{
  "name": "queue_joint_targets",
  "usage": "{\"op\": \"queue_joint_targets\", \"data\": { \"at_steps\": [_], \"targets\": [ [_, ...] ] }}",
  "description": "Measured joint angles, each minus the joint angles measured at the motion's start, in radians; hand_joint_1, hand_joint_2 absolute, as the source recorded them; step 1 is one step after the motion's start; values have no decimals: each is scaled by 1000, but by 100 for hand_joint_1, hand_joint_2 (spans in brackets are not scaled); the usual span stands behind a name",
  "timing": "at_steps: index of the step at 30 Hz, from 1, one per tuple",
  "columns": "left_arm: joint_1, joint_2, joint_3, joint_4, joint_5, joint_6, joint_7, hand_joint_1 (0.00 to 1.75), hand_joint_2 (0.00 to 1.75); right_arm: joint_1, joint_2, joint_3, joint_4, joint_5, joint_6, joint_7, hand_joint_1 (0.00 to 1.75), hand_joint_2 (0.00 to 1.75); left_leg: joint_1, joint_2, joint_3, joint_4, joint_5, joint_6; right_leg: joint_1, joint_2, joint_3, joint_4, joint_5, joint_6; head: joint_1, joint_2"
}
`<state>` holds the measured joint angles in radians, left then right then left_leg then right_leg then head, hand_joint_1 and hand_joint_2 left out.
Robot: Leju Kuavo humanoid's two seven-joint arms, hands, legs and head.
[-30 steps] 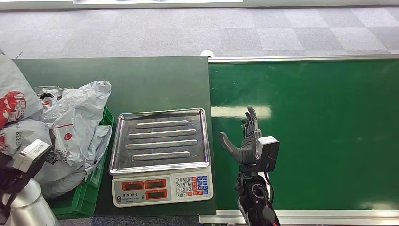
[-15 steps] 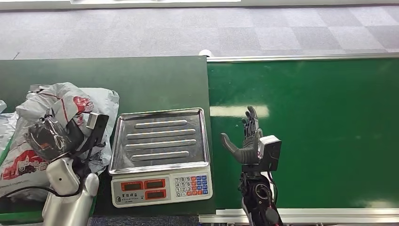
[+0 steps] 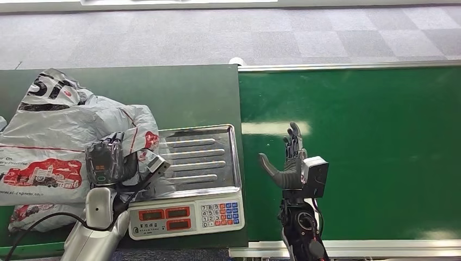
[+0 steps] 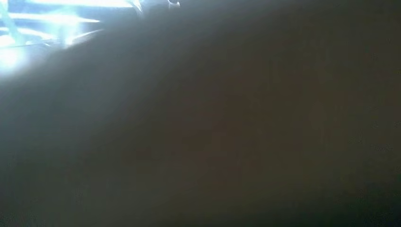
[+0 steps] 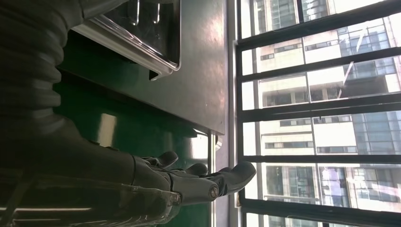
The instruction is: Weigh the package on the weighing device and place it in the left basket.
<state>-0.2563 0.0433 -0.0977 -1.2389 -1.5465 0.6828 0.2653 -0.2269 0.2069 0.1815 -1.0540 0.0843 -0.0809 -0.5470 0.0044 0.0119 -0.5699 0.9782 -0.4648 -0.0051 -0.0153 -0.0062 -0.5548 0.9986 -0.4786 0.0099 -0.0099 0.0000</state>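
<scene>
A big grey plastic mail package point(image 3: 60, 136) with red and black print hangs at the left of the table. My left hand point(image 3: 106, 163) grips it by its right end, beside the left edge of the scale's steel tray point(image 3: 201, 157). A corner of the package point(image 3: 149, 141) overlaps that edge. The scale's front panel point(image 3: 187, 215) faces me. The left wrist view is dark and blurred. My right hand point(image 3: 288, 163) stands upright over the green belt point(image 3: 369, 147), fingers apart and holding nothing; the right wrist view shows this hand point(image 5: 189, 182) near the tray's corner point(image 5: 156, 42).
A strip of the green basket point(image 3: 32, 247) shows at the bottom left under another grey package point(image 3: 32, 209). The dark green table point(image 3: 179, 92) runs behind the scale. A metal rail point(image 3: 348, 67) borders the belt's far side, with grey floor beyond.
My left arm has swung right from the basket toward the scale, carrying the grey package with it; the package's corner now overlaps the tray's left edge. The right hand has stayed put.
</scene>
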Motion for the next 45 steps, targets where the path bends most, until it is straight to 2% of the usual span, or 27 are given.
{"op": "queue_joint_targets", "data": {
  "at_steps": [17, 19, 21, 23, 24, 25, 26, 27, 29, 30, 31, 32, 37, 40, 45],
  "targets": [
    [-7, 3, -8, 33, 0, 0, -18, 175, 0, -1, 0, -13, 0, 12, 9, 0, 0, 175, 0, 0, 0, 0, 0, 0, 0, 0, 0, 0, 0, 0, 0, 0],
    [-8, 9, -12, 36, 0, 0, 10, 175, 0, -1, 0, -14, 0, 17, 13, 0, 0, 175, 0, 0, 0, 0, 0, 0, 0, 0, 0, 0, 0, 0, 0, 0],
    [-6, 30, -27, 22, 0, 0, 76, 175, 0, -1, 0, -15, 0, 23, 18, 0, 0, 175, 0, 1, 0, 0, 0, 0, 0, 1, 0, 0, 0, 0, 0, 0],
    [10, 50, -30, -54, 3, 2, 101, 175, 0, 0, 1, -15, 0, 27, 22, 1, 0, 175, 1, 4, -1, 0, 0, 0, 2, 4, -2, 1, 0, -1, 0, 0],
    [21, 43, -10, -127, 15, 2, 64, 175, 0, 2, 2, -14, 0, 27, 23, -1, 0, 175, 2, 5, -2, 0, 0, 0, 2, 5, -3, 1, 1, -1, 0, 0],
    [23, 19, 33, -214, 47, 3, -22, 175, 0, 4, 2, -13, 1, 27, 21, -4, 0, 175, 3, 5, -4, 1, 0, 0, 2, 5, -5, 1, 1, -1, 0, 0],
    [15, -19, 97, -298, 106, 3, -151, 175, 0, 5, 3, -10, 4, 26, 17, -8, 0, 175, 3, 3, -6, 1, 1, -1, 3, 4, -5, 1, 1, -1, 1, 0],
    [-3, -62, 178, -365, 187, 3, -317, 175, 0, 6, 5, -6, 7, 25, 10, -14, 0, 175, 3, 2, -7, 1, 1, -1, 3, 3, -6, 1, 1, 0, 1, 0],
    [-38, -134, 364, -455, 355, 3, -701, 175, 0, 7, 7, 5, 13, 18, -3, -24, 0, 175, 3, 5, -5, 0, 0, -2, 2, 6, -5, 1, 1, -1, 2, 0],
    [-49, -158, 450, -488, 401, 3, -849, 175, 0, 8, 7, 9, 15, 14, -8, -28, 0, 175, 3, 7, -4, 0, -1, -3, 2, 8, -5, 1, 1, -1, 2, 0],
    [-57, -179, 520, -514, 423, 3, -940, 175, 0, 8, 6, 11, 16, 10, -10, -30, 0, 175, 3, 8, -4, 1, -1, -4, 3, 8, -5, 1, 1, -1, 1, 0],
    [-64, -197, 576, -535, 425, 2, -980, 175, 0, 9, 5, 12, 17, 8, -12, -30, 0, 175, 3, 7, -4, 1, -1, -4, 3, 8, -5, 1, 1, -1, 2, 0],
    [-83, -244, 746, -585, 410, 2, -961, 175, 0, 9, 5, 19, 18, 6, -12, -31, 0, 175, 4, 5, -4, 0, -1, -4, 4, 7, -5, 1, 1, -1, 2, 0],
    [-89, -256, 799, -597, 411, 2, -961, 175, 0, 9, 6, 21, 18, 6, -12, -31, 0, 175, 5, 5, -4, 0, -1, -4, 4, 6, -5, 1, 1, -1, 2, 0],
    [-96, -266, 841, -607, 412, 2, -960, 175, 0, 9, 6, 24, 18, 5, -12, -31, 0, 175, 4, 4, -4, 1, -1, -4, 4, 6, -4, 1, 1, -1, 2, 0]
  ]
}}
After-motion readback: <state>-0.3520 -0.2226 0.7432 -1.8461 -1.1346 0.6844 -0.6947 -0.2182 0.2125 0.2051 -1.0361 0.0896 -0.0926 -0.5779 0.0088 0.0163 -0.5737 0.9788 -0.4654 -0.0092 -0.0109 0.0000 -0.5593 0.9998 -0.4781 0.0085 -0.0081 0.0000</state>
